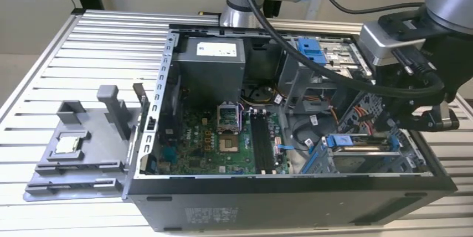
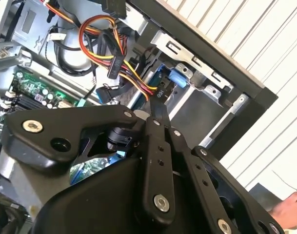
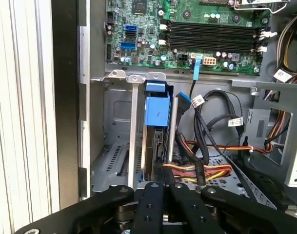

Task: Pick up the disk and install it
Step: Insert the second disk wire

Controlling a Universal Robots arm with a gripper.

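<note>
Exterior view: I see the flat silver-grey metal disk in its bright blue plastic bracket (image 1: 356, 144) inside the open black computer case (image 1: 296, 206), hand (image 1: 427, 119) just above | second wrist view: hand (image 2: 159, 111) fingers together, gripping nothing | first wrist view: disk (image 3: 157, 112) edge-on in metal drive cage (image 3: 116, 122), hand (image 3: 166, 181) near it.

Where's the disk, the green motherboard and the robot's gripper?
the disk (image 3: 157, 111): first wrist view, on its blue bracket.
the motherboard (image 3: 150, 48): first wrist view, on its green surface.
the gripper (image 2: 162, 114): second wrist view, between its fingertips.

Disk (image 3: 157, 112) lower end hidden behind hand (image 3: 167, 176) linkage.
</note>
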